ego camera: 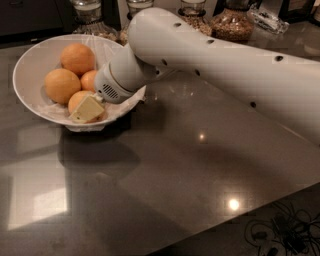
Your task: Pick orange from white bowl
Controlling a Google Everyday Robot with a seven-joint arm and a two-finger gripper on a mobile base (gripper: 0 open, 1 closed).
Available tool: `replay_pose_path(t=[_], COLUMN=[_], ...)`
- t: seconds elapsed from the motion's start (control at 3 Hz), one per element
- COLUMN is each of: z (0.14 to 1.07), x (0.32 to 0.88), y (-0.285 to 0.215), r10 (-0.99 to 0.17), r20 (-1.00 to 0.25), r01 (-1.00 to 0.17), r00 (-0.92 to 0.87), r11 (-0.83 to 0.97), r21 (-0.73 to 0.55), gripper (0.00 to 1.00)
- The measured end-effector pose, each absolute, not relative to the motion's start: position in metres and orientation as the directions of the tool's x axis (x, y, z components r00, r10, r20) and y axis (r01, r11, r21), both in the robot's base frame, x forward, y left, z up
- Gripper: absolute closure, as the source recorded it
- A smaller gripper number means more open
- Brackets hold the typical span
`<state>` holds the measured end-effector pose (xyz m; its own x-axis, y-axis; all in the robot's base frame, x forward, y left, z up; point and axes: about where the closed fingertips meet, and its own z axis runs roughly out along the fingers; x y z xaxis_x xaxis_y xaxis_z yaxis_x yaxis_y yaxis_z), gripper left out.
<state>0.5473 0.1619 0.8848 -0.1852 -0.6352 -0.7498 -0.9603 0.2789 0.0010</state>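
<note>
The white bowl [30, 65] stands at the back left of the dark grey counter, lined with crinkled clear film. It holds several oranges: one at the back [77, 57], one at the left [61, 85], one in the middle [90, 80] and one at the front [77, 100]. My white arm [210, 55] reaches in from the right over the bowl's right rim. The gripper [87, 108] is down inside the bowl, and its cream-coloured end lies against the front orange, hiding part of it.
Glass jars stand along the back edge behind the bowl and arm, among them one with a granular filling [232, 22] and one at the back left [90, 12]. Dark cables [280, 235] lie past the counter's front right edge.
</note>
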Motion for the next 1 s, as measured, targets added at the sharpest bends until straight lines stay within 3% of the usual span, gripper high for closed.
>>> replay_pose_path(t=[0.33,1.0], z=[0.8848,0.8848], x=[0.5473,0.5473], y=[0.1619,0.1620], r10=[-0.635,-0.635], r20=[-0.750,-0.750], r01=[-0.960,-0.960], r00=[-0.185,-0.185], r11=[0.279,0.279], r21=[0.001,0.001], gripper=[0.37,0.79])
